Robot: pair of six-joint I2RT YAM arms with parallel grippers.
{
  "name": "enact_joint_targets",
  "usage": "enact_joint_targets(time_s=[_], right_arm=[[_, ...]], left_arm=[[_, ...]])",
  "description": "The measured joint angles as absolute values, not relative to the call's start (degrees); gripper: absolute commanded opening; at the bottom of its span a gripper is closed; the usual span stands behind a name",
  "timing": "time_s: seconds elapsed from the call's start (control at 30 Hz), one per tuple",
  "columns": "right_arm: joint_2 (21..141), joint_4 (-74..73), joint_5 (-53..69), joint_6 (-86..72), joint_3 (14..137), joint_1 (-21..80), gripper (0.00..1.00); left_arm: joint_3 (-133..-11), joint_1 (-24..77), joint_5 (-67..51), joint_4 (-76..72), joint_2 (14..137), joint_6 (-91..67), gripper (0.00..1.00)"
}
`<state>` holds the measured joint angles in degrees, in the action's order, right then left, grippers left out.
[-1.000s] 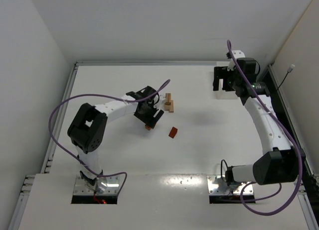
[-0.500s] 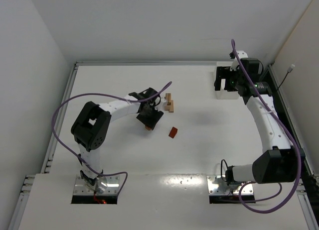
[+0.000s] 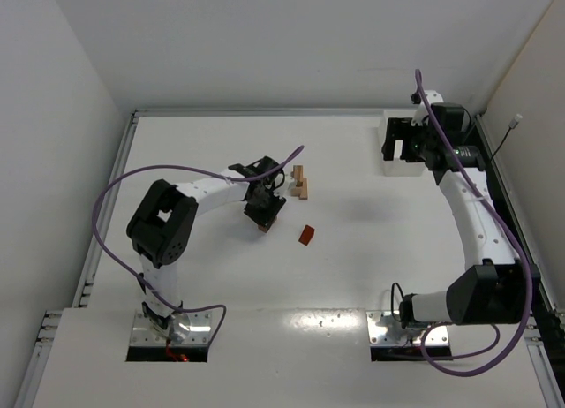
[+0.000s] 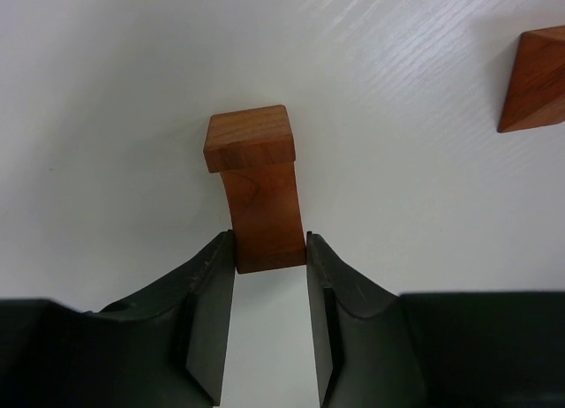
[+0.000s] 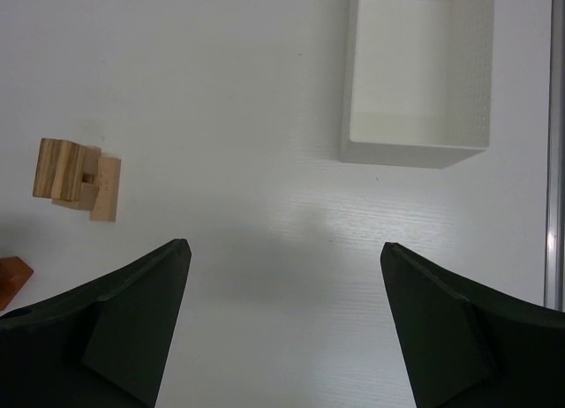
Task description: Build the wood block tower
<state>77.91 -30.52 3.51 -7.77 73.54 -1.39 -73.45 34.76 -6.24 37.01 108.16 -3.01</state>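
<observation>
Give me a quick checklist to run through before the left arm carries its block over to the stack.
1. Grip: ok. The left gripper is shut on the red-brown block, clamping both sides of its near end.
2. Block clear of the table: cannot tell.
3. Target free: ok. Nothing touches the tan stack.
4. Path: ok. The red wedge lies apart from both stack and held block.
5. Other arm clear: ok. The right gripper is open, far off near the white tray.
</observation>
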Motion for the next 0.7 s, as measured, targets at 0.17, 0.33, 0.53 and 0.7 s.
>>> enact_joint_targets(time_s=[0.17, 0.33, 0.53, 0.7], right_arm=[[77.9, -30.5, 4.0, -7.8, 73.1, -1.8, 0.87], [77.9, -30.5, 8.8, -7.8, 71.8, -2.2, 0.87], [78.7, -28.1, 24.1, -10.7, 69.5, -4.6, 0.87], [80.8, -20.3, 37.8, -18.5, 63.7, -5.7, 0.87]], left_arm=[[-73.5, 34.7, -6.2, 37.0, 108.2, -3.1, 0.10], [-73.6, 32.3, -11.4, 36.9, 108.3, -3.0, 0.01], [-75.2, 22.7, -29.7, 37.3, 109.3, -3.6, 0.00], [-80.1, 16.7, -48.0, 35.8, 111.6, -6.4, 0.00]])
